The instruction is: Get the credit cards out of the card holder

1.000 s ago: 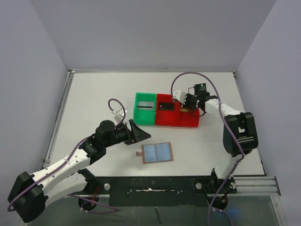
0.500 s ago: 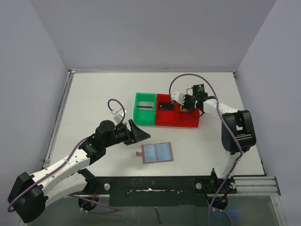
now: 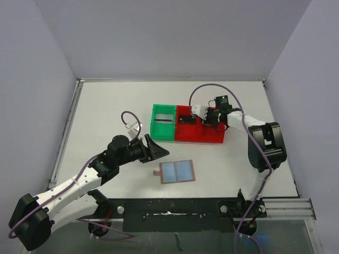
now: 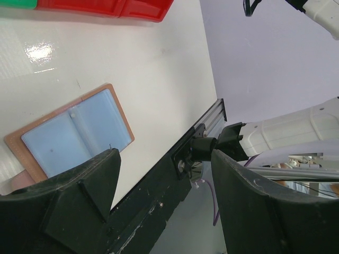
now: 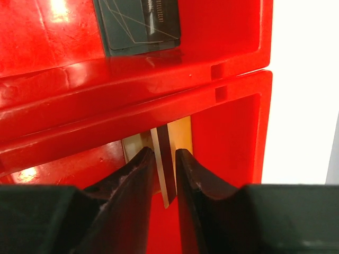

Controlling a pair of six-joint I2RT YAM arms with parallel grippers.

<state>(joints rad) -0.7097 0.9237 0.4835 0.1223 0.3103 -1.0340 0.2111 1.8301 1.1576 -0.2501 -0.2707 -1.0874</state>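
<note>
My right jaws stand almost shut, only a narrow slit between them, pointed down into the right-hand compartment of the red plastic bin (image 5: 159, 106). In that slit shows the gold-tan thin flat card (image 5: 183, 135) with a dark stripe across it. I cannot tell whether I am pinching it or whether it lies loose on the bin floor beneath me. I judge the jaws are kept this narrow and low so that a thin card goes down inside the walls and does not slide off.

Across the dividing ridge, the left-hand red compartment holds the black rectangular card (image 5: 140, 26), lying flat. Touching the red bin on its left side is the green plastic bin (image 3: 159, 132), with the silvery grey card (image 3: 165, 118) in it. So each of the three cards sits in a compartment of its own. Both bins stand about midway between the near and far edges of the white counter (image 3: 106, 106), a little toward its right edge.

My left jaws are spread wide with nothing between them, hanging above the counter just left of the tan-brown leather card holder (image 4: 74, 135). It lies unfolded, light blue lining up, near the middle of the near edge. I see no card in its pockets, so the emptying looks nearly done.
</note>
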